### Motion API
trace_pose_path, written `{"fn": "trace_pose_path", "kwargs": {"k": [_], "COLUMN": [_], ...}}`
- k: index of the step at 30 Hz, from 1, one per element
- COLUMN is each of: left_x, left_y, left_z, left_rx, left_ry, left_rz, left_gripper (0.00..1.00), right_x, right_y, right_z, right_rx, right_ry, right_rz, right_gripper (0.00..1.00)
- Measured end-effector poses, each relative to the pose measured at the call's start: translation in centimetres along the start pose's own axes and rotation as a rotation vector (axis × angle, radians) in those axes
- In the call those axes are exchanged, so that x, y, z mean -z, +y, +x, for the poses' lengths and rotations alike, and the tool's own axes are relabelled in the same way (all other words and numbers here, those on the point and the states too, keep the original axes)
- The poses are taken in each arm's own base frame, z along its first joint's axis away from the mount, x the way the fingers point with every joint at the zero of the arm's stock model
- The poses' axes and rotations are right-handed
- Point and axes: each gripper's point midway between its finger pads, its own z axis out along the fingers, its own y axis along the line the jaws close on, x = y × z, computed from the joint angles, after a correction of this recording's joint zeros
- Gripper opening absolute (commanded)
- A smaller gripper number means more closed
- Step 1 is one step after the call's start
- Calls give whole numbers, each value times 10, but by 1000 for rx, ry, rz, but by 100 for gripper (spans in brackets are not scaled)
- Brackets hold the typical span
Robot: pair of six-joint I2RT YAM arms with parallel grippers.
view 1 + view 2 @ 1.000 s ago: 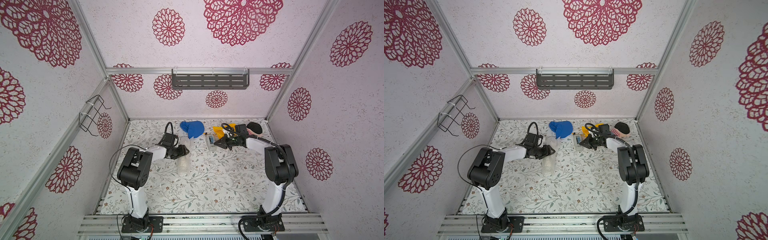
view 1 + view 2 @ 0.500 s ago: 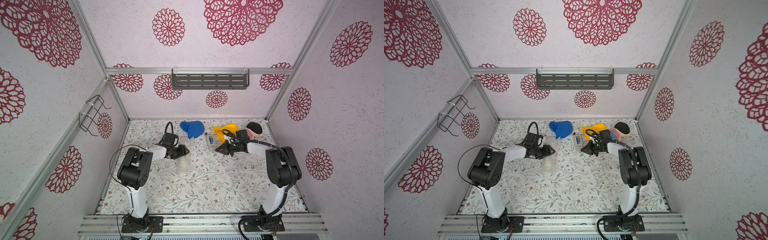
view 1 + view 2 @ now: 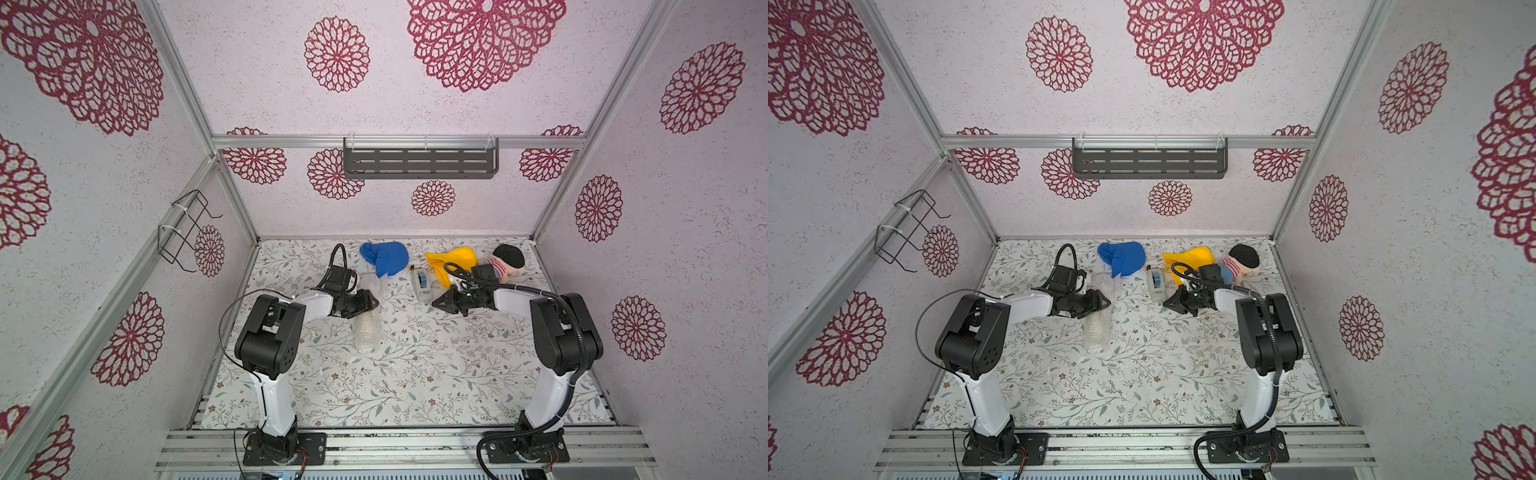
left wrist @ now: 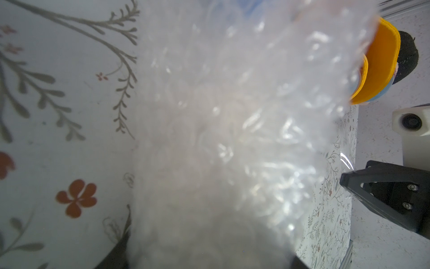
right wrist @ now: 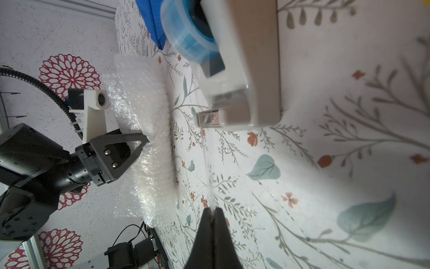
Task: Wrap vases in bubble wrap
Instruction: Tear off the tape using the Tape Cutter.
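The right gripper [image 3: 434, 302] has slid toward the front edge of the worktop [image 3: 415, 374]. It was alongside the tape dispenser [image 3: 423, 286], and its fingers [image 3: 442, 300] are now just past the dispenser's front end. Its wrist has swung off the yellow cloth [image 3: 455, 257], which shows more fully in both top views.

1. On my table [image 3: 415, 374] the bubble wrap [image 3: 368, 328] lies left of centre, running front to back.
2. My left gripper [image 3: 376, 300] reaches in from the left onto the wrap's rear half.
3. The tape dispenser [image 3: 423, 286] sits right of the wrap, apart from it, with my right gripper [image 3: 434, 302] just in front of it.
4. Along the back, from left to right, I see the left cloth [image 3: 384, 257], the right cloth [image 3: 451, 259] and the plush toy [image 3: 505, 262].
5. A shelf [image 3: 419, 163] hangs on the back wall and a wire rack [image 3: 187, 230] on the left wall.
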Motion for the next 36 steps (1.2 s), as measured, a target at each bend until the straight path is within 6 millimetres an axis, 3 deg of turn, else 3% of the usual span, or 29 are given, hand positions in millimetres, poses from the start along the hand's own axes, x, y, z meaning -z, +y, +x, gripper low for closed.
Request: {"fn": "trace_pose_path", "kwargs": {"k": [8,14,25,30,36], "left_x": [0,0,0,0,0], "left_y": [0,0,0,0,0], "left_z": [0,0,0,0,0], "left_rx": [0,0,0,0,0], "left_ry": [0,0,0,0,0], "left_rz": [0,0,0,0,0], "left_gripper": [7,7,7,7,7], "right_x": [-15,-17,-3,11,19], "right_y": [-27,-34,-44,-72,-79], "right_z": [2,-4,-29,-29,-32], "right_rx": [-4,12,33,-26,-36], "right_ry": [13,-5,-71,-75,-84], "right_rz": [52,83,166,263,280], "right_gripper": [0,0,0,0,0]}}
